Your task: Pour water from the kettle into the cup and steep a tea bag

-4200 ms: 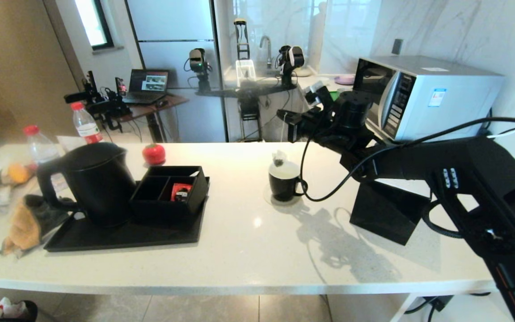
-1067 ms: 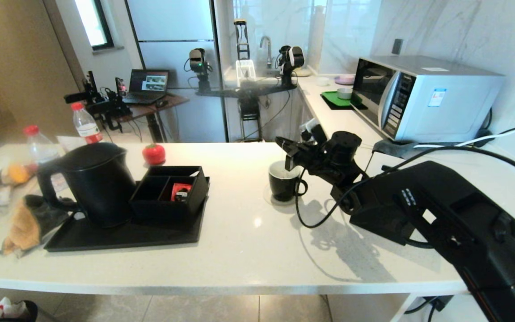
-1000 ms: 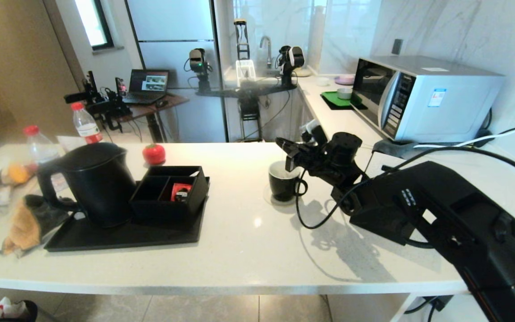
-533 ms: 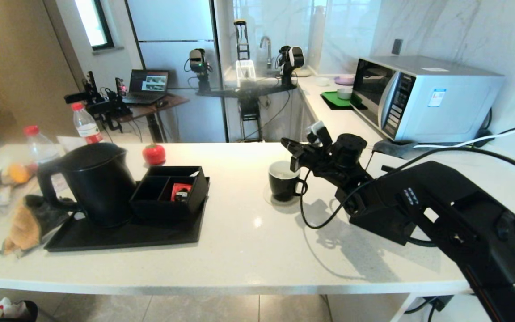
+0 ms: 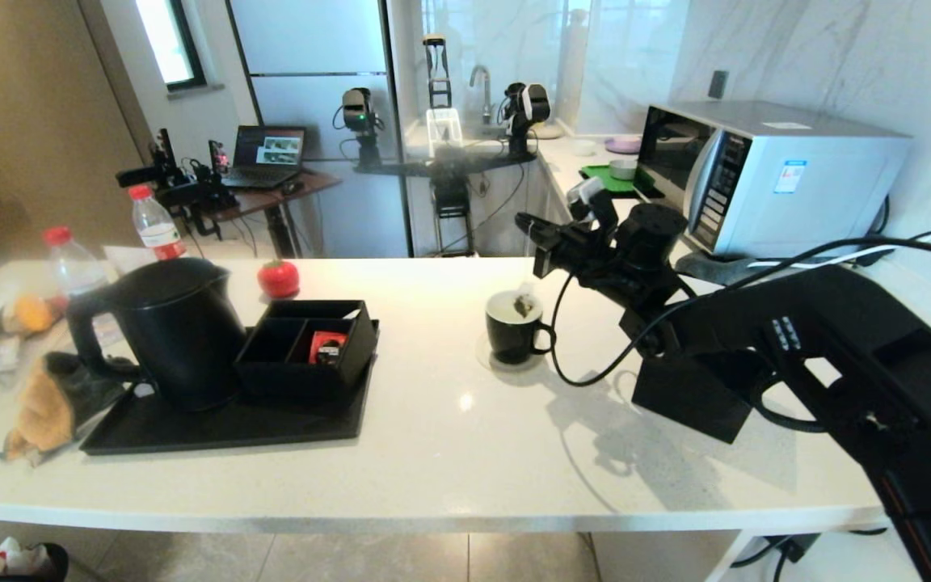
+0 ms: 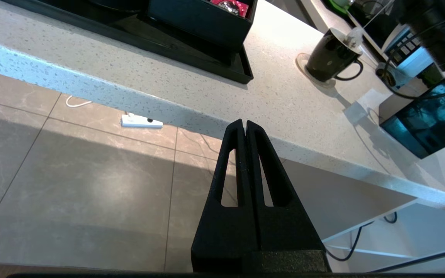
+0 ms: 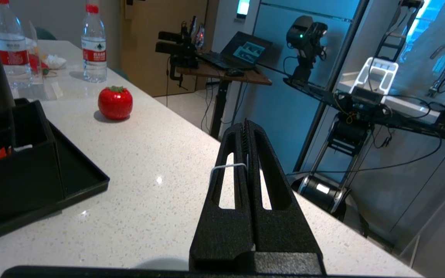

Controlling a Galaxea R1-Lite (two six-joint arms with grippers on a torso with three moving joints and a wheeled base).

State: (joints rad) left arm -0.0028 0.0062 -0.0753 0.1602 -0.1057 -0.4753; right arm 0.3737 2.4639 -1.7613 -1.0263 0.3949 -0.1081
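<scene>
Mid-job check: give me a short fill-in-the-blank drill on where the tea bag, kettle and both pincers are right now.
1. The right pincer grips the tea bag's ____.
2. The tea bag hangs at the mouth of the black ____.
3. The kettle stands on the black ____, untouched.
4. The left pincer is shut and empty, out past the edge of the ____.

Missing words: string; cup; tray; counter

A second ago my right claw sat low at the cup's 2 o'clock rim, the tea bag out of sight inside. I have since lifted up and back toward 1 o'clock, and the bag has come up with me; it now seems to hang at the cup's mouth, though its string is hard to make out.
</scene>
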